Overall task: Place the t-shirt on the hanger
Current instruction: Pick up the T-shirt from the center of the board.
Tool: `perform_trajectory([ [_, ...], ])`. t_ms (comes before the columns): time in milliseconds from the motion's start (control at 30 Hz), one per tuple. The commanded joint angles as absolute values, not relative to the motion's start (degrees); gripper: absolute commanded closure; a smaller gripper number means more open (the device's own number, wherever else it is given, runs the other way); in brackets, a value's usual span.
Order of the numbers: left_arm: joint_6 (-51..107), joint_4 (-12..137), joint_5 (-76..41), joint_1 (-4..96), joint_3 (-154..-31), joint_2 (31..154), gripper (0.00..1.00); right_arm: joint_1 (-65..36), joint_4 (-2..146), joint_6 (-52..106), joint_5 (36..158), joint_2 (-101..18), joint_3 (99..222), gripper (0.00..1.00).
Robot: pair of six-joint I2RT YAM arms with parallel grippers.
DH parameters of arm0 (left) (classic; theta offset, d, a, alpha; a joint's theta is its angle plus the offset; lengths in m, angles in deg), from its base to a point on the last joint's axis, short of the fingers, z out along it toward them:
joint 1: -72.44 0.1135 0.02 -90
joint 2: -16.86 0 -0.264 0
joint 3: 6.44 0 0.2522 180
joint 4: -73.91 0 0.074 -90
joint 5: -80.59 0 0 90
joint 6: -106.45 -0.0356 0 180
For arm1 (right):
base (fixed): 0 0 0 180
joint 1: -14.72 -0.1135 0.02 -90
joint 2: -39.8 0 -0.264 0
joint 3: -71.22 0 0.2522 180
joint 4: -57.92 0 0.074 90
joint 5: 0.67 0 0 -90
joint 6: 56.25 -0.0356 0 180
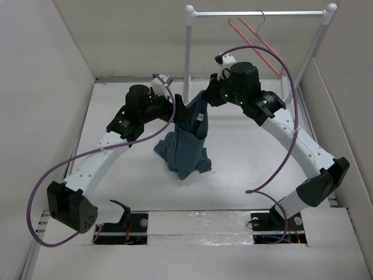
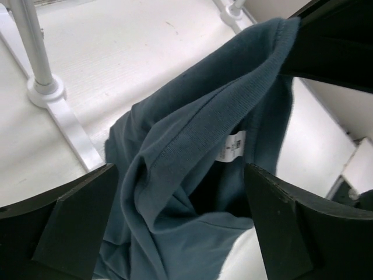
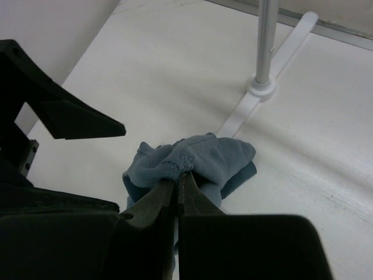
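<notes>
The dark teal t-shirt [image 1: 186,146] hangs bunched above the table between both grippers, its lower part resting on the table. My right gripper [image 1: 208,96] is shut on the collar rib [image 3: 175,166], fingertips pinched together [image 3: 179,175]. My left gripper [image 1: 176,111] is open, its fingers [image 2: 76,227] wide apart on either side of the hanging cloth [image 2: 175,175], near the collar label [image 2: 233,146]. The salmon-pink hanger [image 1: 256,35] hangs by its silver hook from the rack bar at the back right, apart from both grippers.
The white clothes rack [image 1: 256,13] stands at the table's back; one post and foot show in the left wrist view [image 2: 35,52] and in the right wrist view [image 3: 265,46]. White walls [image 1: 35,87] enclose the table on both sides.
</notes>
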State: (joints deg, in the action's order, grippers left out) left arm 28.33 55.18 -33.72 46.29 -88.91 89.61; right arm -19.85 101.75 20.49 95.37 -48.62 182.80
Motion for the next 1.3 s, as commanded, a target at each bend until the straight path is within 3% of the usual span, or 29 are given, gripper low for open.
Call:
perform_trajectory([
  [0, 21.8, 59.6, -33.3, 46.6, -89.3, 90.7, 0.12, -19.4, 100.7, 21.8, 100.1, -48.8, 186.9, 1.00],
  [167, 21.8, 64.3, -38.9, 46.6, -88.6, 92.7, 0.12, -17.4, 101.6, 21.8, 104.4, -49.8, 188.3, 1.00],
  [300, 23.4, 67.6, -41.0, 46.6, -88.8, 95.3, 0.23, -16.8, 101.7, 21.8, 105.9, -50.2, 188.8, 1.00],
  [400, 23.5, 67.9, -40.4, 46.6, -90.3, 98.0, 0.63, -16.2, 101.4, 21.4, 106.9, -50.1, 188.9, 1.00],
  [433, 23.4, 67.6, -40.4, 46.6, -91.6, 98.7, 0.93, -16.2, 101.6, 21.3, 106.3, -50.2, 188.9, 1.00],
  [467, 23.3, 67.1, -40.3, 46.6, -92.3, 99.0, 1.00, -15.5, 101.7, 21.2, 106.3, -50.2, 188.7, 1.00],
  [600, 22.9, 63.0, -33.9, 46.6, -93.9, 97.3, 1.00, -14.3, 100.9, 20.5, 105.1, -49.1, 186.8, 1.00],
  [767, 25.2, 54.9, -18.6, 46.6, -92.8, 84.4, 1.00, -14.3, 98.6, 19.0, 93.1, -48.3, 181.7, 1.00],
  [867, 27.3, 49.9, -15.6, 46.6, -93.0, 77.1, 1.00, -14.3, 94.0, 15.9, 90.8, -48.8, 179.5, 1.00],
  [1100, 32.3, 44.9, -20.6, 46.6, -88.1, 70.3, 1.00, -17.0, 87.9, 14.3, 90.3, -52.0, 182.5, 1.00],
  [1267, 34.1, 46.1, -23.4, 46.6, -85.1, 72.4, 1.00, -18.4, 86.3, 12.9, 86.8, -47.7, 173.3, 1.00],
])
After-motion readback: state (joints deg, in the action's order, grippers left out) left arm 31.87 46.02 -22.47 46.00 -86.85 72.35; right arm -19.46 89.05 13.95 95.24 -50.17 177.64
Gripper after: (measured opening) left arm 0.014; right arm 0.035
